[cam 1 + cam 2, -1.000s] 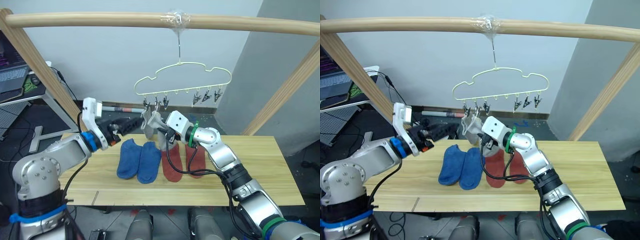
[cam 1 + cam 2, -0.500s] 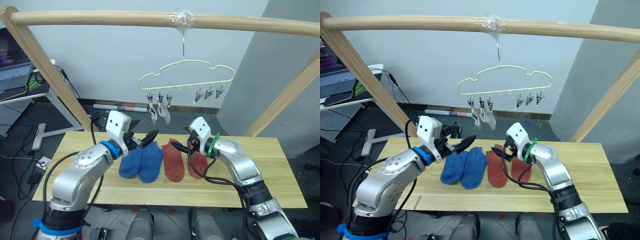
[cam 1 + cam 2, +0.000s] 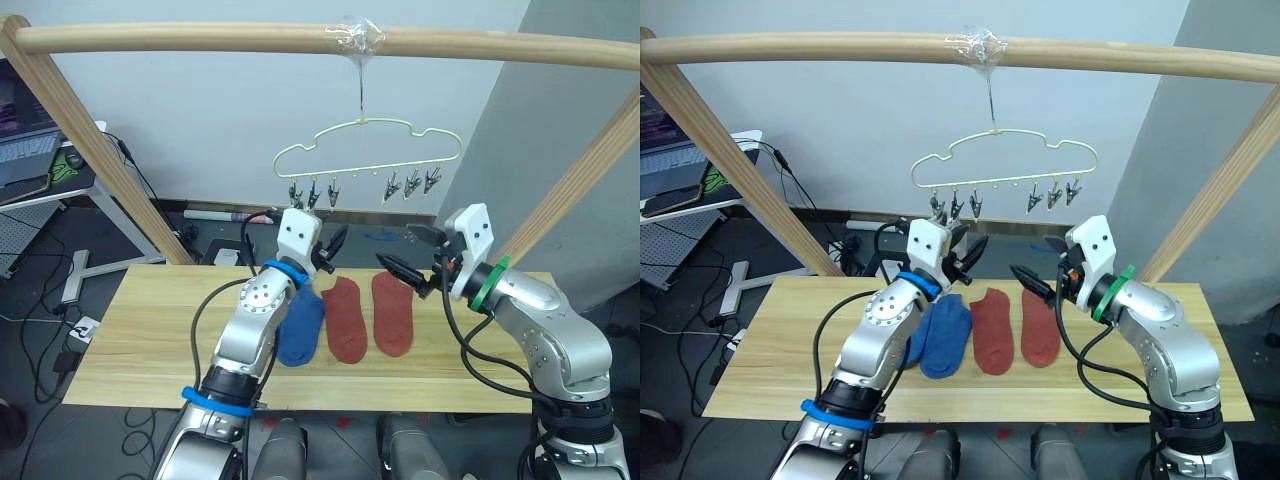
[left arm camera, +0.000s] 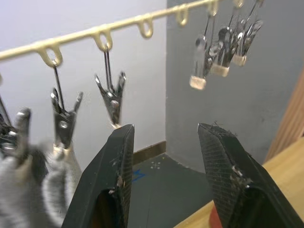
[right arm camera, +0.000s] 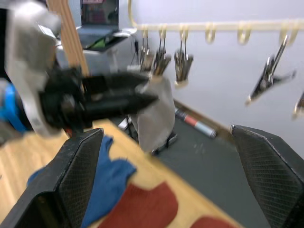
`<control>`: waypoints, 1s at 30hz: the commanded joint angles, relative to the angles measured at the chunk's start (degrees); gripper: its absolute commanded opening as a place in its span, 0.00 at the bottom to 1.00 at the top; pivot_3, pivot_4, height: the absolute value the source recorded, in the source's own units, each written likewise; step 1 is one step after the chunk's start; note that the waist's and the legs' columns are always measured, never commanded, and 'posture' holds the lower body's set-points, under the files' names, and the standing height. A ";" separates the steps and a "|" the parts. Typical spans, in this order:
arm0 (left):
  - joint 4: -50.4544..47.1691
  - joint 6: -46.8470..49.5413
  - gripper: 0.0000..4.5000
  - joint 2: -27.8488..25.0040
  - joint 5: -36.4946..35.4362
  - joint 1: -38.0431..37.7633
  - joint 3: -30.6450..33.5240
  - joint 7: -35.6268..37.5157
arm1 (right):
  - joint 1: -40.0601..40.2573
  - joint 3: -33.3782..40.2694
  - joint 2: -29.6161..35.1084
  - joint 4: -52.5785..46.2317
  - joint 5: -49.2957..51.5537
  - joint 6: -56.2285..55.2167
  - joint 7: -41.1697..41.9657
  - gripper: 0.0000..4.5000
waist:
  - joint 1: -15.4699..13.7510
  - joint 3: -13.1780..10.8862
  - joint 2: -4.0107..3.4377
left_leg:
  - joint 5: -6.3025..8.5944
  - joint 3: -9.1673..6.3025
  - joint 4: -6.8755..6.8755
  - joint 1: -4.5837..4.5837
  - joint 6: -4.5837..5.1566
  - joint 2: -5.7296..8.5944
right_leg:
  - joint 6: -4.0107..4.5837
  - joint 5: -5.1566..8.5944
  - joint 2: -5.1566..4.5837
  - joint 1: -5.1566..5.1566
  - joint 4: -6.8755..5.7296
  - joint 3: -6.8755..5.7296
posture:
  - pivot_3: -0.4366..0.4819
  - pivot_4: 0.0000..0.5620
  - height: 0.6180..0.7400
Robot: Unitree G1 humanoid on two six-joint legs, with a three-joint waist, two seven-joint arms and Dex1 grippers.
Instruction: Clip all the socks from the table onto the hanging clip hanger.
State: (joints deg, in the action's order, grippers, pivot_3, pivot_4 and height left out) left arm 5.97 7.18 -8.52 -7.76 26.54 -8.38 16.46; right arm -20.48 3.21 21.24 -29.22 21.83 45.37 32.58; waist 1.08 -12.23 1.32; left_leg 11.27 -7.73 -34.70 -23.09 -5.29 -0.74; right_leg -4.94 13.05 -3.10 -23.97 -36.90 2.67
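Both tools have risen off the counter [image 3: 150,340]: left tool [image 3: 330,243] and right tool [image 3: 400,262] hang open and empty under the hanger [image 3: 368,150]. Grey socks [image 4: 47,190] stay clipped at its 9 o'clock end. Blue sock [image 3: 300,325] and red socks [image 3: 370,315] still lie on the counter, awaiting pickup.

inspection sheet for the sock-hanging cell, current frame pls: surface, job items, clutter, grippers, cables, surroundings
Surface: light wood table, socks lying near its middle.
Job's things: two rust-red socks and blue socks flat on the table, the blue ones partly behind the left arm; grey socks hang at the left clips of the clip hanger, three right clips empty.
Clutter: nothing seen on the table.
Grippers: left gripper open, raised below the hanger's left clips; right gripper open, above the table's right half; both empty.
Cables: black cables along both arms; more on the floor at left.
Surroundings: wooden pole frame, laptop on a stand at left, pale walls.
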 commanded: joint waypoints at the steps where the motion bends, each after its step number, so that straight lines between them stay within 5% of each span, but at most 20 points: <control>1: 4.04 -2.82 0.48 1.88 1.11 3.43 2.25 -2.43 | -1.83 0.60 0.25 -2.58 1.79 0.35 -1.61 1.00 | 0.19 0.00 0.00 | 0.00 -0.01 -0.01 -0.01 0.00 0.00 | -0.02 -0.01 0.00 0.00 0.01 0.00 | 0.43 0.30 1.00; 16: 23.49 -12.70 0.48 6.47 5.61 14.77 5.04 -7.56 | -5.54 0.19 1.61 -0.76 3.15 0.12 -3.93 1.00 | 0.85 0.00 0.01 | 0.00 -0.02 0.00 -0.03 0.00 0.02 | -0.32 -0.18 0.00 -0.02 0.01 -0.01 | 0.42 0.31 1.00; 30: 24.92 -15.31 0.48 6.83 7.19 15.95 5.45 -9.81 | -6.51 -0.24 2.21 0.54 2.90 -0.78 -3.82 1.00 | 0.96 0.00 0.00 | 0.00 -0.02 0.02 -0.05 0.00 0.02 | -0.33 -0.19 0.01 -0.03 0.01 -0.01 | 0.41 0.30 1.00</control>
State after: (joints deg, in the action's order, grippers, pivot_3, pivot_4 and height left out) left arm 32.65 -6.86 -1.91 -0.93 42.35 -3.24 6.79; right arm -25.99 2.60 22.76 -27.43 24.13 45.82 28.70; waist 2.04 -12.24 1.32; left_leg 11.27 -7.76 -34.69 -23.13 -5.29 -0.71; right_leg -5.27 12.86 -3.10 -24.00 -36.88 2.66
